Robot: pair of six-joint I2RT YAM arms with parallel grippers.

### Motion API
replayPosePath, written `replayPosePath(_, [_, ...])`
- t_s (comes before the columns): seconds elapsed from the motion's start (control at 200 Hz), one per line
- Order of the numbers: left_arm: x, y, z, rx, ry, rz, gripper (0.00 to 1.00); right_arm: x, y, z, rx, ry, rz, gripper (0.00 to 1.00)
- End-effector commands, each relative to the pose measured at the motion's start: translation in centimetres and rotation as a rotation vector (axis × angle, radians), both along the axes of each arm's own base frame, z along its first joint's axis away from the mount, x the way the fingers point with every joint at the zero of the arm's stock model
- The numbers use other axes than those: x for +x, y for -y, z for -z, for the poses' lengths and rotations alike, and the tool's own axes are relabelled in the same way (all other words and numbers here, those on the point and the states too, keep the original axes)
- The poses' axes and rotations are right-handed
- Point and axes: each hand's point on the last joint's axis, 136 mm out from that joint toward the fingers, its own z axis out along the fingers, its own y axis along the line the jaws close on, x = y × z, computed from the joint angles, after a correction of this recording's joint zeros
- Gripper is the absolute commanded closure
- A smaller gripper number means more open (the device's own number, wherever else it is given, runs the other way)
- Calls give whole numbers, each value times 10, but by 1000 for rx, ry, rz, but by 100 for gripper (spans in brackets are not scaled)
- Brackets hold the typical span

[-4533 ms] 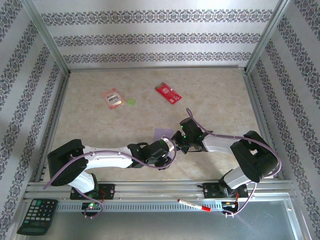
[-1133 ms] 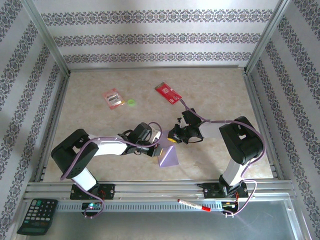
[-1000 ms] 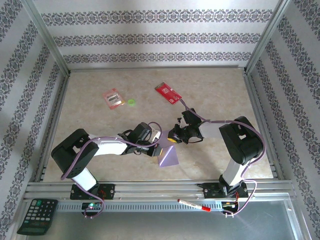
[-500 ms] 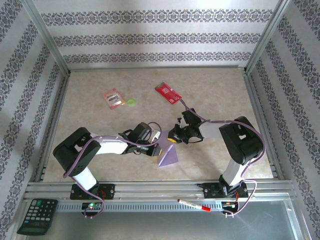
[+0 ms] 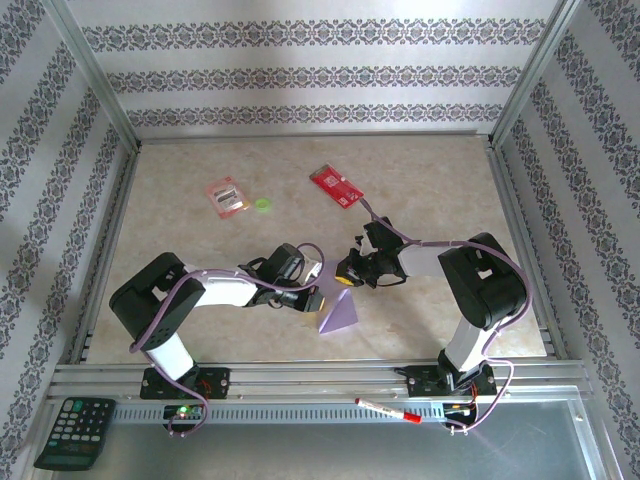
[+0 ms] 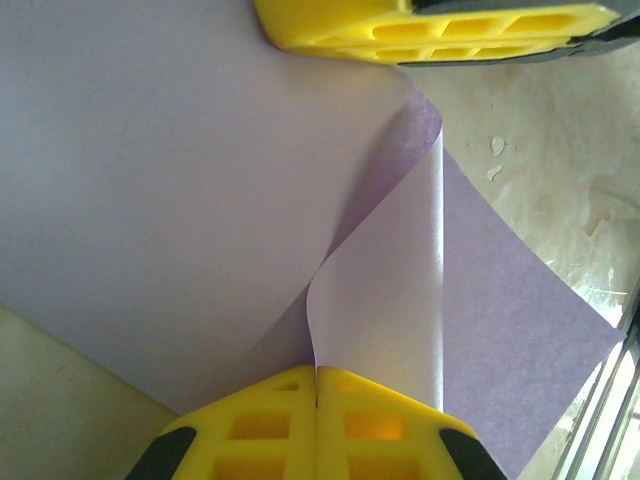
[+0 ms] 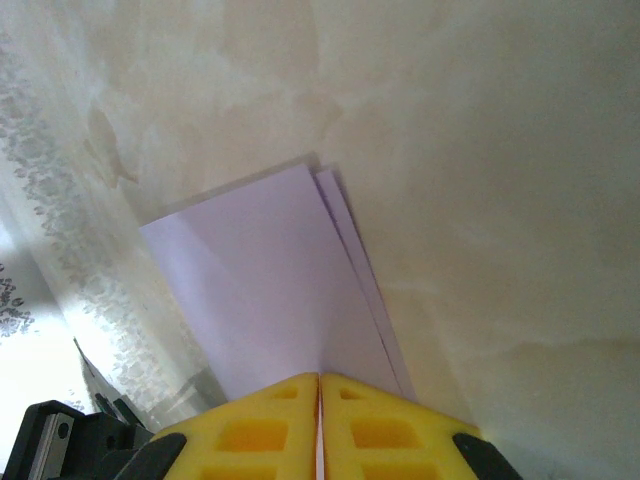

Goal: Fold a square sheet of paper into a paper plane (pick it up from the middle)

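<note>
Since the earlier frames, the square sheet of paper (image 5: pixel 338 316) has shifted nearer the front edge and is only partly folded. Left gripper (image 5: pixel 312 298) is clamped shut on a curled flap of it. Right gripper (image 5: pixel 345 279) is pinched shut on the opposite edge. The sheet rests on the table (image 5: pixel 450 200), with only the flap raised.

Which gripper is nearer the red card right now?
Right. The right gripper sits directly toward the near edge from the red card; the left gripper is even closer to that edge and further left.
</note>
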Motion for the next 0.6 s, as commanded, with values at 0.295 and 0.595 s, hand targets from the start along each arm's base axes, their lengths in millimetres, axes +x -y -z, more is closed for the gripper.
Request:
replayPosePath(0.295, [7, 0, -3, -1, 10, -10, 97, -11, 7, 18, -47, -38, 6, 90])
replayPosePath(0.595, [4, -7, -1, 15, 12, -23, 98, -11, 7, 18, -48, -40, 6, 90])
